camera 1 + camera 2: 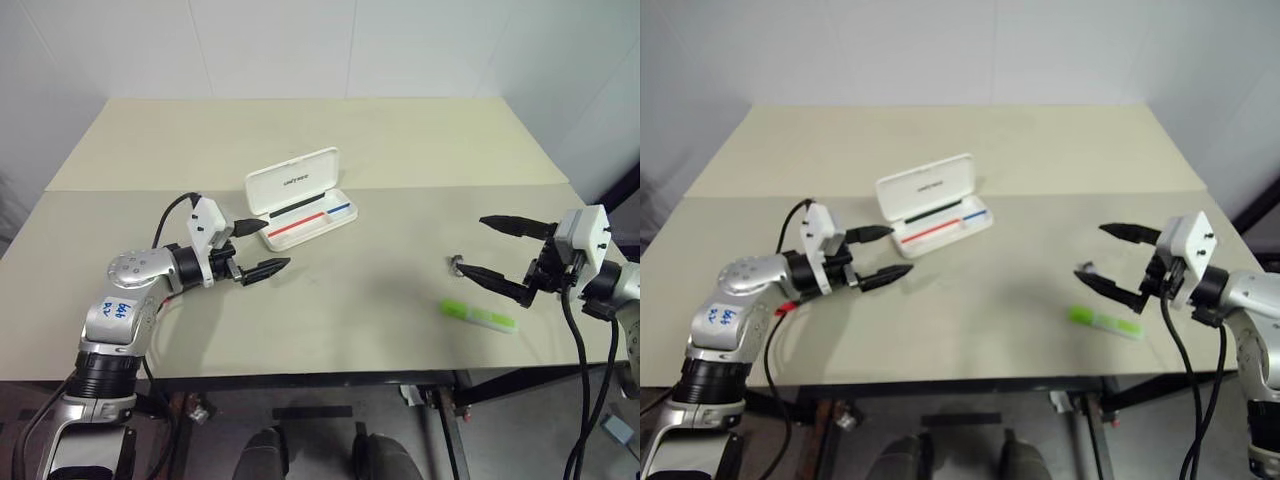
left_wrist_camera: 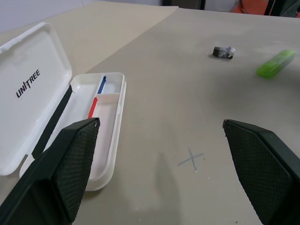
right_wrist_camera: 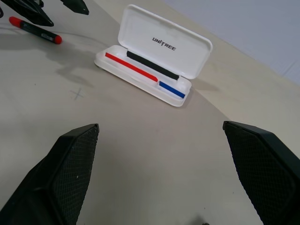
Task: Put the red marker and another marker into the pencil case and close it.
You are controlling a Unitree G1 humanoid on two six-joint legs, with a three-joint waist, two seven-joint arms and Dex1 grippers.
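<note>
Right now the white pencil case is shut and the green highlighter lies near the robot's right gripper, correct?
Not quite: the pencil case is open, lid raised, as the left eye view shows. The green highlighter does lie near the right gripper.

We see a beige desk (image 1: 380,300) carrying a small grey metal piece (image 1: 457,264) and a faint pencilled cross (image 2: 191,160).
</note>
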